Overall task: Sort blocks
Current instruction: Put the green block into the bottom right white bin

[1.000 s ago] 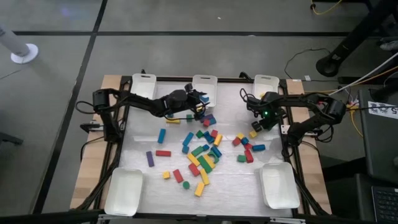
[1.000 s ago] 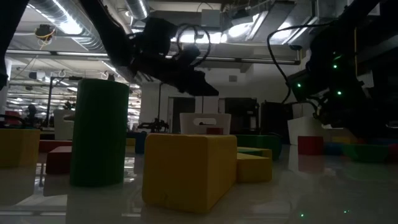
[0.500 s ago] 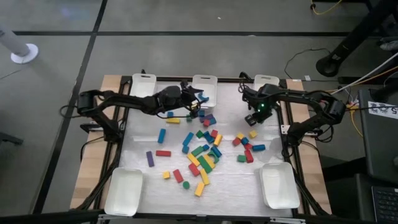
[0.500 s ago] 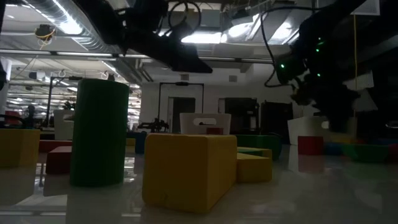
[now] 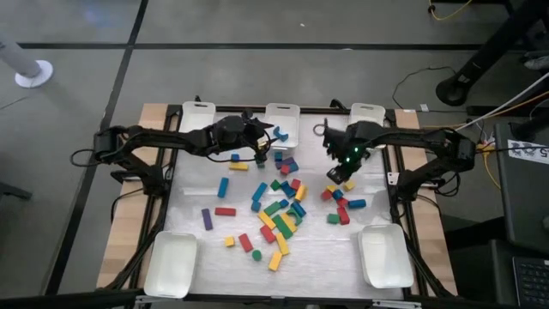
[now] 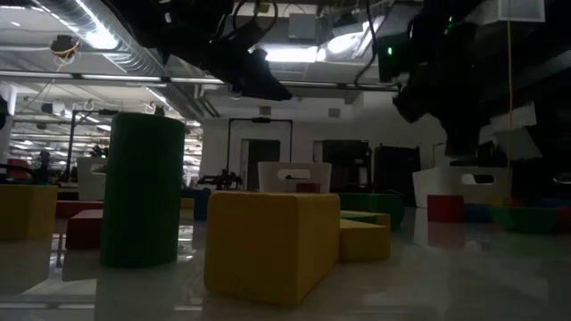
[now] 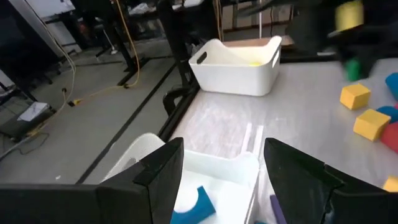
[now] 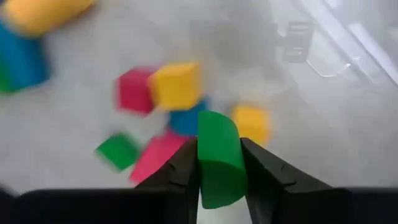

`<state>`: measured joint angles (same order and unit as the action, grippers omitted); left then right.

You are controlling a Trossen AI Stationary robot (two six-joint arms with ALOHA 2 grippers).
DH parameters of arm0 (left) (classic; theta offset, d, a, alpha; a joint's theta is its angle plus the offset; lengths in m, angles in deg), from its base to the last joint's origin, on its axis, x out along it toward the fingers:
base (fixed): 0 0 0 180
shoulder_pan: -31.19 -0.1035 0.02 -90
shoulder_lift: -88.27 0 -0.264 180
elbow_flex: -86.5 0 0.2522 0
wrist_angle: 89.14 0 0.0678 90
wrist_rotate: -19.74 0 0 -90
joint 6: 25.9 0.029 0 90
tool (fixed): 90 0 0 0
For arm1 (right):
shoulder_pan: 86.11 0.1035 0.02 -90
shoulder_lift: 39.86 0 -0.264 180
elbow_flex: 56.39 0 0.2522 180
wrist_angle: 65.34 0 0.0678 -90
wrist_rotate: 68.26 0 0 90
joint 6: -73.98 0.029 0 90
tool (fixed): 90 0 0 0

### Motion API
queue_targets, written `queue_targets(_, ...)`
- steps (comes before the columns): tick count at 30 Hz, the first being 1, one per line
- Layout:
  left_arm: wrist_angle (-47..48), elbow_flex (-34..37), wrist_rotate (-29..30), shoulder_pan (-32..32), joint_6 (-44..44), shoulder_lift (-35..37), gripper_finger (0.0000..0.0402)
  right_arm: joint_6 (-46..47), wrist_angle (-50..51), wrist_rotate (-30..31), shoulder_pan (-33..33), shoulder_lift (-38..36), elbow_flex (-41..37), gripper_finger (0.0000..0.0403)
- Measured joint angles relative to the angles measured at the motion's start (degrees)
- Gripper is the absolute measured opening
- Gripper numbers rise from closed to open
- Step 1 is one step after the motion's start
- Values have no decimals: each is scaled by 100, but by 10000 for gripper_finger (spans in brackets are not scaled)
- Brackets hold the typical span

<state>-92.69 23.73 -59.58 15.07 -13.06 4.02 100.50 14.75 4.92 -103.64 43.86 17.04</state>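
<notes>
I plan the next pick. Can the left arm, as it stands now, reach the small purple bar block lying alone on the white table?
Probably yes. The left tool hangs open over the white plastic tray at the far edge, holding nothing. The purple bar block lies on the left side with bare table around it, nothing in between.

I read no text, label, brand, number or sign in any of my views, except a white printed label at the right edge of the high view. Nothing on the blocks, the trays or the counter carries lettering that I can make out, and the room around shows only that on the white label.
</notes>
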Motion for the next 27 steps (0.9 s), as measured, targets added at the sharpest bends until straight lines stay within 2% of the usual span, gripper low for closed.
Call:
queue_targets(7, 475, 4, -278, 41, -502, -28, 214, 1015, 276, -32, 1511, -2, 385, 94)
queue_targets(15, 1098, 4, -326, 437, -849, -30, 214, 2565, 281, 112, 3302, -2, 535, 94)
queue_targets(23, 1223, 4, -326, 870, -949, -30, 214, 4679, 277, 318, 5101, -2, 535, 94)
queue_targets(27, 1269, 4, -326, 1115, -962, -32, 214, 5952, 275, 637, 5958, -2, 535, 95)
